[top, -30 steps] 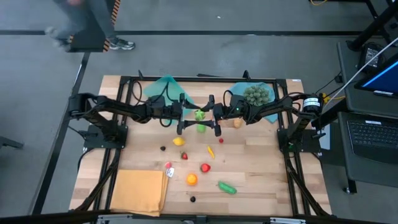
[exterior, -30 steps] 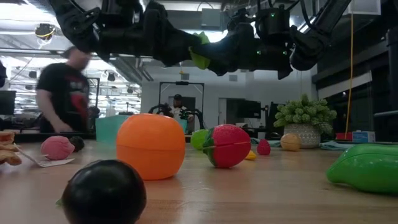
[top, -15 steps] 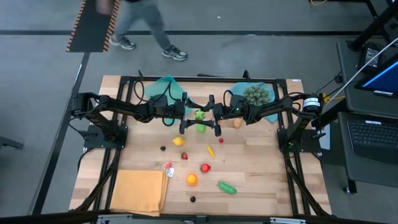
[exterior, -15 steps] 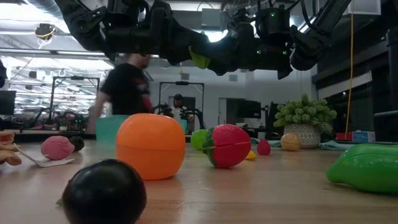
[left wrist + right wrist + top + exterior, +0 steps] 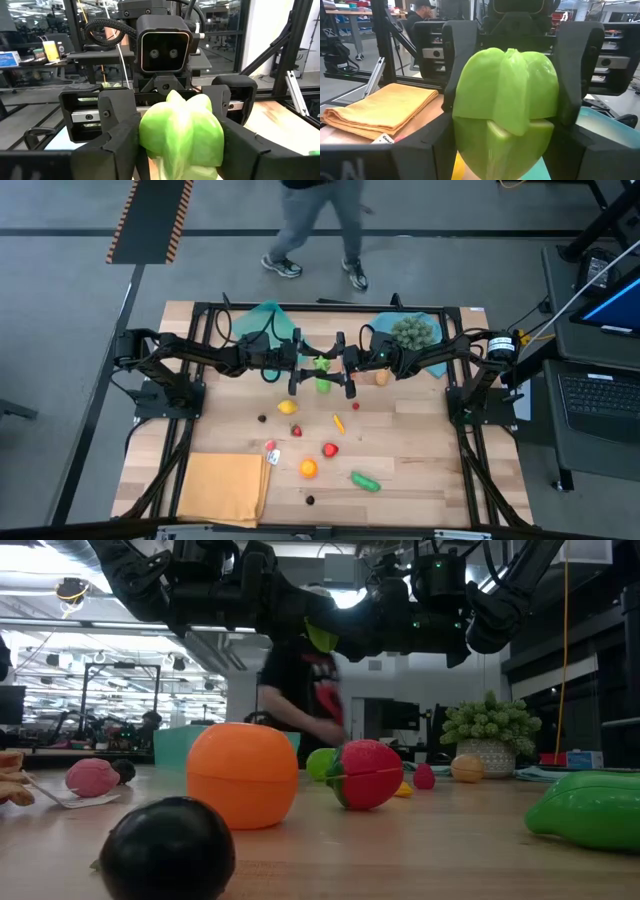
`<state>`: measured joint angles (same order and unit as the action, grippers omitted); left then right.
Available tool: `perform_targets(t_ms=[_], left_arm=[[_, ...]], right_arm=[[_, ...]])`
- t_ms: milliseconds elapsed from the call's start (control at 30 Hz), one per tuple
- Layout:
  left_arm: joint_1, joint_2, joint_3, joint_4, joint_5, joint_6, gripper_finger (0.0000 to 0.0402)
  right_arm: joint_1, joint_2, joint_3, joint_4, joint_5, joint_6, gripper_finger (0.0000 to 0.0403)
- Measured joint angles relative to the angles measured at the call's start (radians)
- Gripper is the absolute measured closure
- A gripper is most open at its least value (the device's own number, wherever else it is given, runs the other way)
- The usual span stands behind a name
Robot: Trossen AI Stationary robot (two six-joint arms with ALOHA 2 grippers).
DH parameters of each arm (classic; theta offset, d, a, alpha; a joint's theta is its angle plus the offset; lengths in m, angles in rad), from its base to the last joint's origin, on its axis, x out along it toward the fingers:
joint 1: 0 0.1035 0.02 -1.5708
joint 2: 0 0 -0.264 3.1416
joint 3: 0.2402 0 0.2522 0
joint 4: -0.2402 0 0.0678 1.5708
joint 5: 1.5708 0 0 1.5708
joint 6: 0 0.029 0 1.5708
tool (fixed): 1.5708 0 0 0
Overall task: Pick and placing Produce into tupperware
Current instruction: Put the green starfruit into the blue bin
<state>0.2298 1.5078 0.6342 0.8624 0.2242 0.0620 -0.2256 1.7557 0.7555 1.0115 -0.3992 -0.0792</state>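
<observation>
here, mid-frame above the worktop (image 5: 420, 430), the left gripper (image 5: 296, 370) and right gripper (image 5: 345, 370) meet, both sets of fingers gripping the green star fruit: a handover, seemingly. next, one must let go before carrying it to the tray (image 5: 262, 313), upper left.

My two grippers meet at the high view's center, the star fruit between them, above the scattered produce (image 5: 308, 469), mat (image 5: 222, 488) lower left.
</observation>
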Motion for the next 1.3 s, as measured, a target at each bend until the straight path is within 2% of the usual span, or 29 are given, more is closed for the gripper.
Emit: perform_targets(t_ms=[400, 600, 700, 1033, 1300], left_arm=[[0.000, 0.000, 0.000, -0.006, -0.001, -0.002, 0.0195], [0.001, 0.000, 0.000, -0.009, -0.007, 0.000, 0.0195], [0.002, -0.001, 0.000, -0.009, -0.007, 0.001, 0.0195], [0.021, 0.000, 0.000, -0.013, -0.001, 0.001, 0.0195], [0.021, -0.036, -0.001, -0.024, -0.003, 0.019, 0.0195]], right_arm=[[0.000, 0.000, 0.000, -0.002, 0.001, 0.010, 0.0174], [0.000, 0.000, 0.000, 0.000, 0.005, 0.023, 0.0125], [0.000, 0.000, 0.000, 0.000, 0.005, 0.023, 0.0114], [-0.008, -0.001, 0.001, -0.020, 0.008, 0.023, 0.0109], [-0.044, -0.001, 0.001, -0.114, 0.007, 0.025, 0.0108]])
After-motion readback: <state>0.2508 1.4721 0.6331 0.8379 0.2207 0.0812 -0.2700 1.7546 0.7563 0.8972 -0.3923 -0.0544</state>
